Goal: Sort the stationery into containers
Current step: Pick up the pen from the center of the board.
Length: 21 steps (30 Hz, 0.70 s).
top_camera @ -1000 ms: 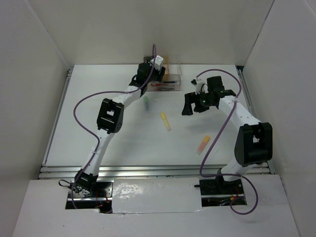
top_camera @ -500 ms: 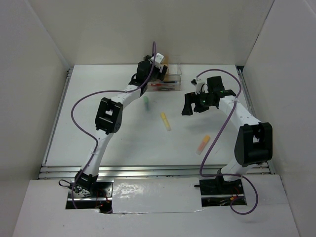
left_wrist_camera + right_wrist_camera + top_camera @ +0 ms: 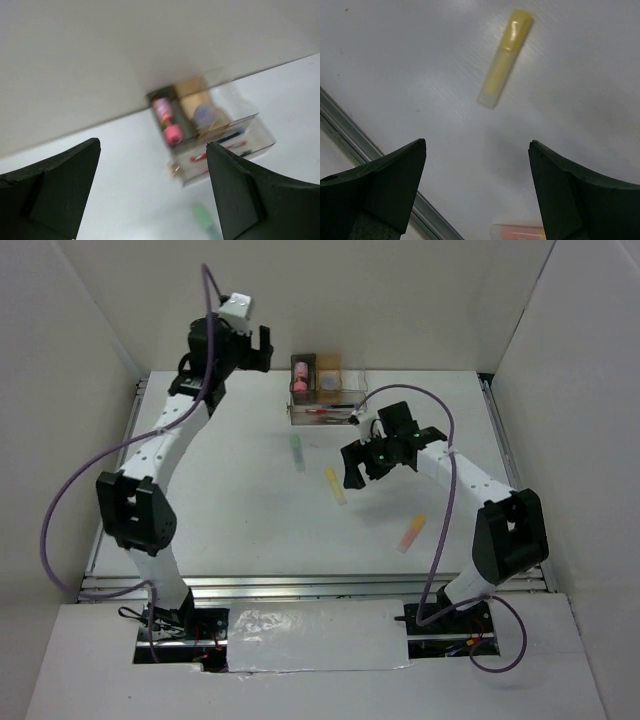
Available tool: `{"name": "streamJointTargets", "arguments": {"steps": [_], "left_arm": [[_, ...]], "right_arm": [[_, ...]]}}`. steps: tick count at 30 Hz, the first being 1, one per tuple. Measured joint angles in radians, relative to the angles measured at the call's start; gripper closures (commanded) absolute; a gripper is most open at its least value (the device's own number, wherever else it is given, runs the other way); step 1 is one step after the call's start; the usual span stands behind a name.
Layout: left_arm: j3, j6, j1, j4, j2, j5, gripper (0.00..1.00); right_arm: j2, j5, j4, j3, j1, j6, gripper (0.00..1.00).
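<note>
Left gripper (image 3: pixel 152 147): fingers spread wide with nothing between them; raised high by the back wall, left of the boxes
Right gripper (image 3: pixel 477 146): fingers wide and empty; hanging over the yellow marker (image 3: pixel 503 59), which lies ahead of the fingertips, not between them
Boxes (image 3: pixel 316 360): at the far edge of the table (image 3: pixel 220 500); pink cylinder (image 3: pixel 168 124) in the dark one; purple pot (image 3: pixel 205 115) in the tan one; pens (image 3: pixel 227 142) in the clear tray (image 3: pixel 262 137) just in front
Loose items: green marker (image 3: pixel 297 452), yellow marker and orange marker (image 3: pixel 411 532), flat on the table and well apart
Step in hand: probably the right arm's pick of the yellow marker
Doing it well: move forward until the marker sits centred between the fingers; square the wrist so they close across its width; lower until the tips nearly touch the table; grip mid-body
Risk: a round marker may roll if one finger touches first
</note>
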<state>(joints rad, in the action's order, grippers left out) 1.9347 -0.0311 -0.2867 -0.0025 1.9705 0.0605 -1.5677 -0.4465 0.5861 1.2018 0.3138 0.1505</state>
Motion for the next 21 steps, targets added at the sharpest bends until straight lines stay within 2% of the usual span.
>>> {"name": "streamJointTargets", "arguments": {"steps": [1, 4, 9, 14, 17, 21], "left_arm": [[-0.109, -0.003, 0.039, -0.012, -0.113, -0.004, 0.01], [-0.319, -0.034, 0.142, -0.105, -0.294, -0.006, 0.01], [-0.622, -0.076, 0.285, -0.278, -0.515, -0.005, 0.01], [-0.837, -0.087, 0.29, -0.337, -0.728, 0.021, 0.01], [-0.904, -0.097, 0.285, -0.322, -0.824, 0.049, 0.01], [-0.952, -0.105, 0.285, -0.288, -0.877, 0.106, 0.01]], "right_arm": [[0.0, 0.014, -0.004, 0.0, 0.04, -0.001, 0.15], [-0.036, 0.061, -0.008, 0.016, 0.136, -0.009, 0.21], [-0.209, 0.138, -0.003, 0.105, 0.222, -0.048, 0.36], [-0.325, 0.22, 0.013, 0.165, 0.238, -0.077, 0.41], [-0.369, 0.265, 0.015, 0.198, 0.257, -0.083, 0.43], [-0.414, 0.31, 0.017, 0.222, 0.29, -0.085, 0.47]]}}
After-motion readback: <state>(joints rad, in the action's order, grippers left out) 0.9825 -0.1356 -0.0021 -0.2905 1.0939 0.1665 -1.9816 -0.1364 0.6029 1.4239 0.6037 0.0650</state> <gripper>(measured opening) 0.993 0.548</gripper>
